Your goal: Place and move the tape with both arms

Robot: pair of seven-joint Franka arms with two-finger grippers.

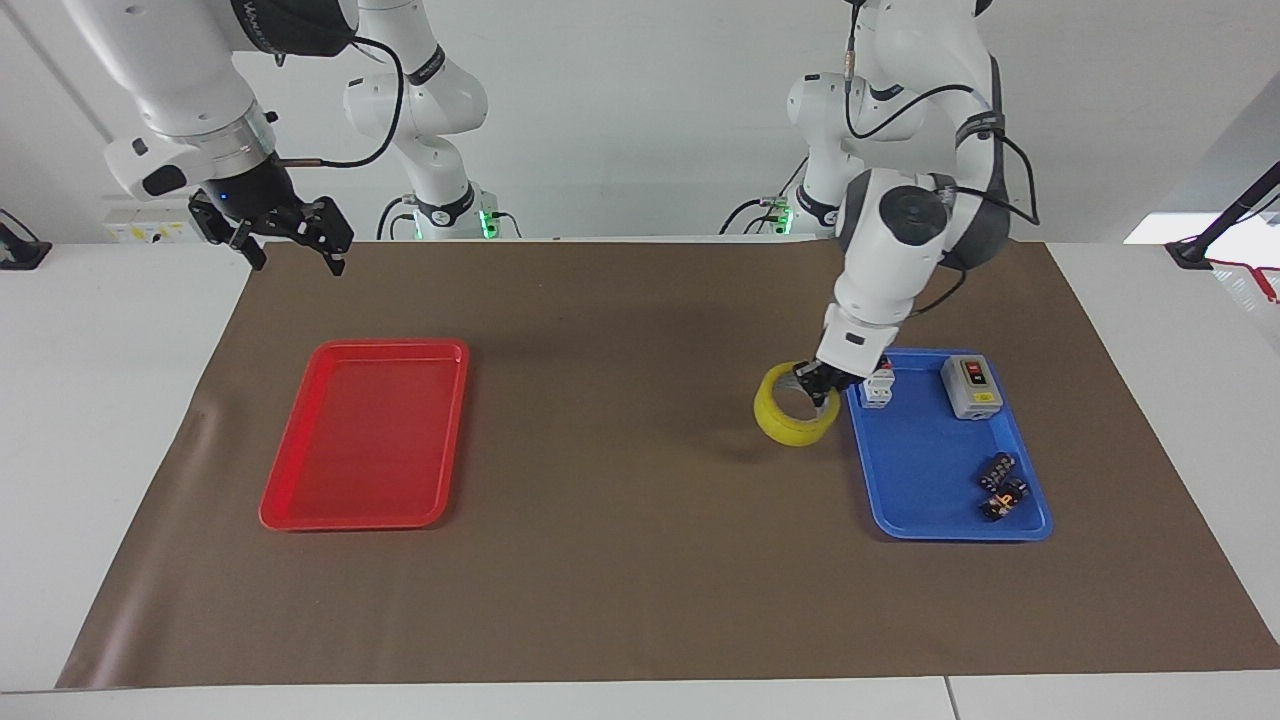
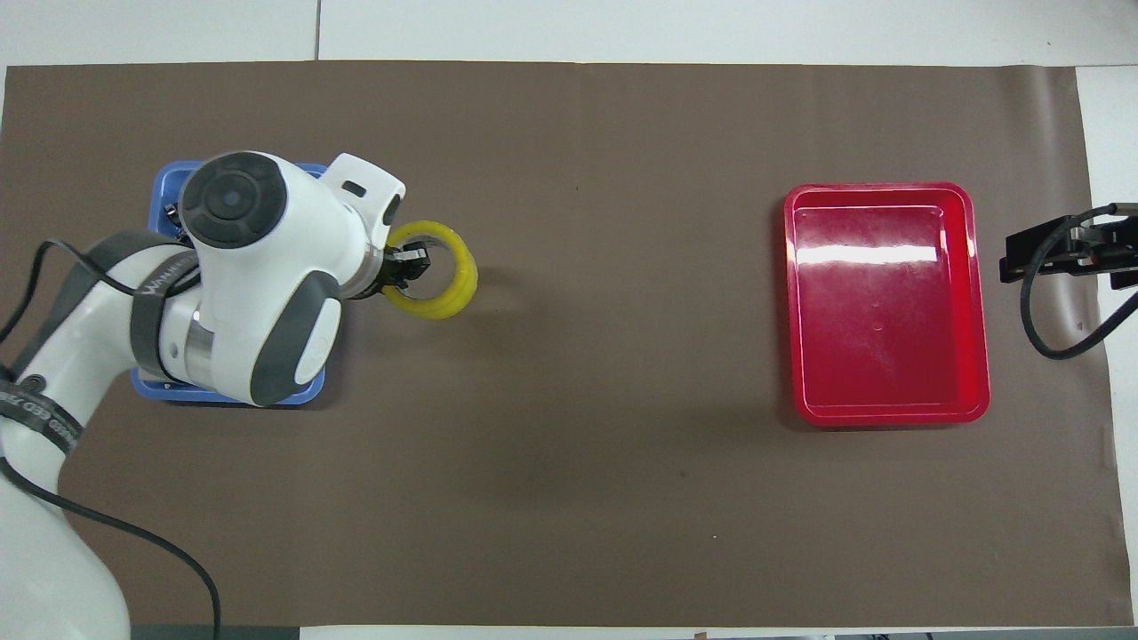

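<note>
Facing view: the tape roll (image 1: 793, 418) is being held up over the brown mat (image 1: 620, 560), just beside the blue tray (image 1: 930, 520), with the left gripper (image 1: 818, 384) clamped on its wall. The right gripper (image 1: 290, 235) is being parked open, waiting, up over the mat's short edge by the red tray.

Overhead view: the roll (image 2: 442, 286) is probably light and stiff but slick, so gripping through the core wall looks best.

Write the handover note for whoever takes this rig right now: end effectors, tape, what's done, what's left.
Left end effector: shut on the tape, gripping the ring's wall and holding it in the air over the brown mat, just past the blue tray edge.
Right end effector: open, holds nothing, waiting above the mat's edge at its own end.
Done: tape lifted out of the blue tray, which holds a switch box, a breaker and small dark parts.
Left: probably set the tape down mid-table for the right arm to move, perhaps to the red tray.
</note>
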